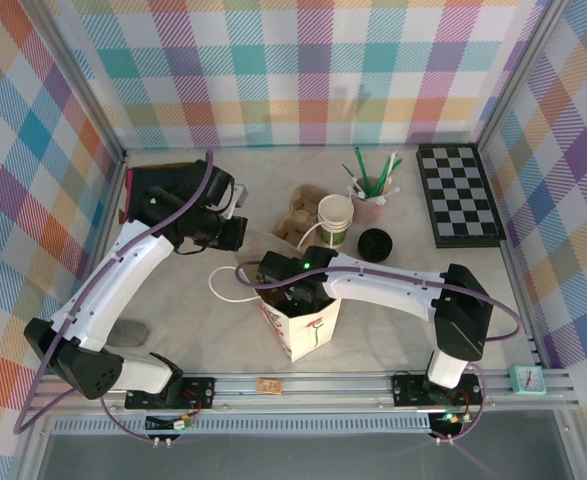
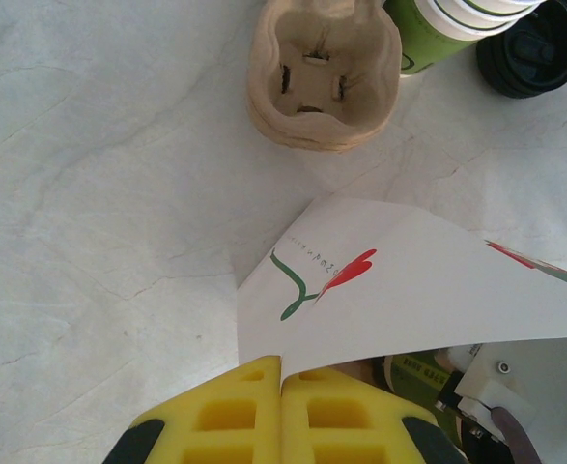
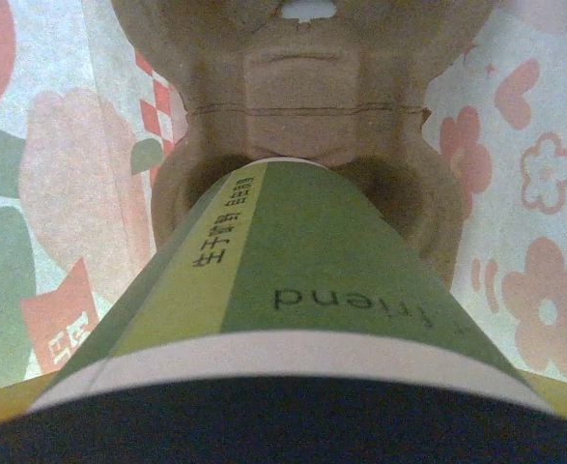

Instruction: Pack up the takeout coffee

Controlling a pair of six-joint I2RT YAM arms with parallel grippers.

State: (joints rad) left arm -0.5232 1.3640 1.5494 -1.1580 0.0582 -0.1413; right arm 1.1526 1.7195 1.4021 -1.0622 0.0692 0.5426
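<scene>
The task looks nearly finished. The white paper bag [image 1: 303, 335] stands open near the front of the table, and the right gripper [image 1: 293, 290] reaches down into its mouth. Inside, against the flower-printed lining, a moulded pulp cup carrier [image 3: 302, 106] sits low in the bag. The takeout coffee [image 3: 331, 261], green with a white band and a black lid, has its base seated in one of the carrier's sockets. So the cup is already in the bag. What seems left is to let go, lift the arm clear and perhaps close the top.

The right fingers still seem to clamp the cup. The left gripper [image 2: 281, 406] has its yellow fingers pressed together, apparently pinching the bag's upper edge to hold it open.

The cup's dark green panel reads "friend", upside down from the wrist. A column of Chinese characters runs down its paler stripe, too blurred to read. The bag's outside bears a red-and-green flower with a fine line of print, too small to read.
</scene>
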